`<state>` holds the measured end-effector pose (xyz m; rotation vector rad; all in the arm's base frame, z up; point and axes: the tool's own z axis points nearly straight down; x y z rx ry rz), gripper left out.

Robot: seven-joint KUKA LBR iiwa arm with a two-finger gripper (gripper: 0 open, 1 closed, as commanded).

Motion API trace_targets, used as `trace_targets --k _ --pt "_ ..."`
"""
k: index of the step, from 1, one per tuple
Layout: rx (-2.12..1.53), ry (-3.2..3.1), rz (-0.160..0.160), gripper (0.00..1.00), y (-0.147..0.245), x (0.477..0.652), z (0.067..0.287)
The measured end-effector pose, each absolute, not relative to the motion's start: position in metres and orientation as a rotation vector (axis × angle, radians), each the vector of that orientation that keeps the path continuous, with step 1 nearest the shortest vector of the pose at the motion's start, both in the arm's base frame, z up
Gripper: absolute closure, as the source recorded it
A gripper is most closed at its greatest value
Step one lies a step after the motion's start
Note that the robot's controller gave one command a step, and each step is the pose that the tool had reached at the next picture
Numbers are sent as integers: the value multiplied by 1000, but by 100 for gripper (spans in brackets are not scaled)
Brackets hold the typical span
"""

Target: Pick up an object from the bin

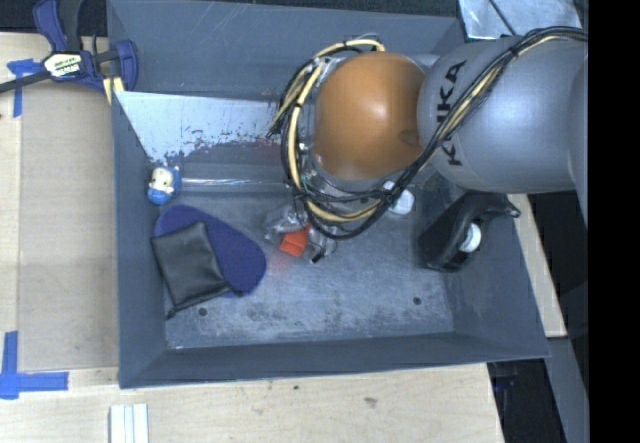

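My gripper [285,227] is low over the middle of the bin floor, mostly hidden under the arm's orange cover and cables. A small orange-red piece [291,245] lies right at its tip, touching or almost touching it. Just to the left lies a blue pouch [238,256] with a dark grey flap [190,266] over its left half. Behind the gripper, a small blue and white toy figure lies by the bin's left wall.
A black thing with a white part [452,234] rests against the bin's right wall, under the arm. The arm reaches in from the right and covers the bin's back right. The floor near the front wall is bare.
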<state>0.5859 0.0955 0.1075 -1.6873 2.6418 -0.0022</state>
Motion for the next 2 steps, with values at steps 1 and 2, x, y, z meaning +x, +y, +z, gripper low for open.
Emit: trace_targets --k 1,2 --pt "-1683 2646 -1 100 96 587 116" --pt "-1677 2645 -5 100 96 590 179"
